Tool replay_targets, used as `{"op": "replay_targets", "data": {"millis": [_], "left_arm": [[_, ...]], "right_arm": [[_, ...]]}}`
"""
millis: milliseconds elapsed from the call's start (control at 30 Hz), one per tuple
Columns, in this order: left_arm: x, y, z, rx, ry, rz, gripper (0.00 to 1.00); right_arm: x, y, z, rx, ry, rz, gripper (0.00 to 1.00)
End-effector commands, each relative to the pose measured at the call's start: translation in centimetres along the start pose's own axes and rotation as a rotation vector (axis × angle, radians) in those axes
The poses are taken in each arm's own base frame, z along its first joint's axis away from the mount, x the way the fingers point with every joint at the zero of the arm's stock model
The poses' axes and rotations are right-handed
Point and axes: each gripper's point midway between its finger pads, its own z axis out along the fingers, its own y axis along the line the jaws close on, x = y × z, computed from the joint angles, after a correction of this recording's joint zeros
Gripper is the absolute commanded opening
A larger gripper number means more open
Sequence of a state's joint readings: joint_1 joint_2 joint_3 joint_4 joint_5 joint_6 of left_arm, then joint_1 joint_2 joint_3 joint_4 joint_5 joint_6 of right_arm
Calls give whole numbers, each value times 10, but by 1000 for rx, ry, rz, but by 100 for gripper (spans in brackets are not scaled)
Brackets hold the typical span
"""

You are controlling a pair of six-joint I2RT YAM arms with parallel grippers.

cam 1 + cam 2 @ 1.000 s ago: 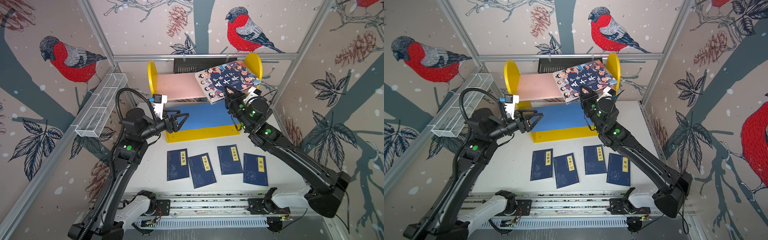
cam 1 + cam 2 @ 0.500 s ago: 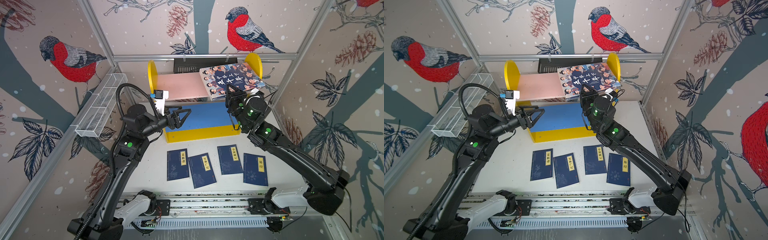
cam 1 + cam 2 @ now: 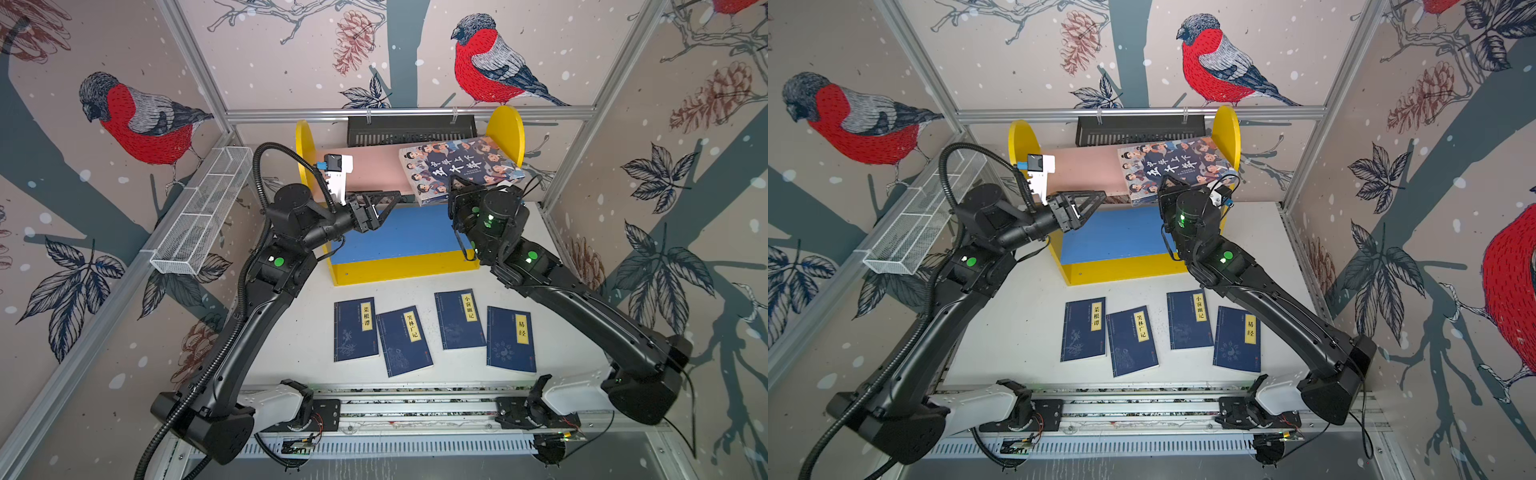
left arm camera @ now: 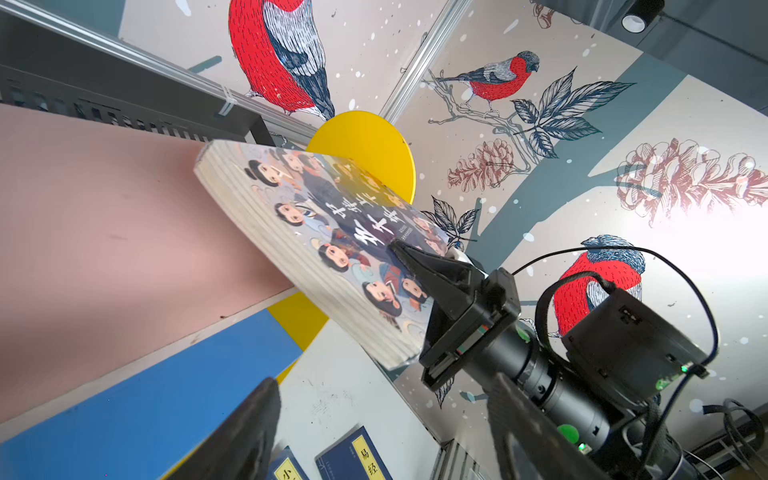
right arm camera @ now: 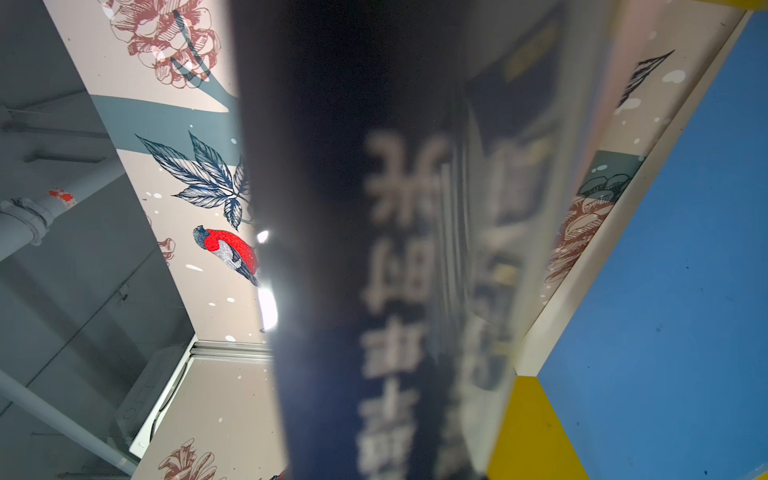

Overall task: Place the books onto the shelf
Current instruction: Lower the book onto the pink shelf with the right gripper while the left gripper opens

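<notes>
Cartoon-cover book (image 3: 457, 166), clamped in right jaws, tilts over shelf (image 3: 399, 270); left jaws apart; navy books (image 3: 356, 328) on white desk (image 3: 307, 345); bird-print walls (image 3: 291, 62).

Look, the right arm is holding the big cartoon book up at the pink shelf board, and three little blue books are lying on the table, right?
Not three. Both top views show four little blue books lying on the table. The rest is right: the right gripper holds the big cartoon book, tilted, at the pink board.
</notes>
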State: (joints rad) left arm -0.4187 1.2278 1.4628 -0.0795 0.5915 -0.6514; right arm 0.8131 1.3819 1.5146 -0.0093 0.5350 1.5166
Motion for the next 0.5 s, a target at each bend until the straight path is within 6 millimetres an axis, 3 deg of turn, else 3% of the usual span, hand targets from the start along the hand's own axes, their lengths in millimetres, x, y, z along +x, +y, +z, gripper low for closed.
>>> {"op": "replay_targets", "data": {"millis": [0,467], "left_arm": [[-12,-10,8,36,-40,-2,79],[-7,-17,24,107,-9,-75,79]], "right_arm": [[-3,29,4,-120,0,100,7],[-5,22,20,-80,20,112,11]]}}
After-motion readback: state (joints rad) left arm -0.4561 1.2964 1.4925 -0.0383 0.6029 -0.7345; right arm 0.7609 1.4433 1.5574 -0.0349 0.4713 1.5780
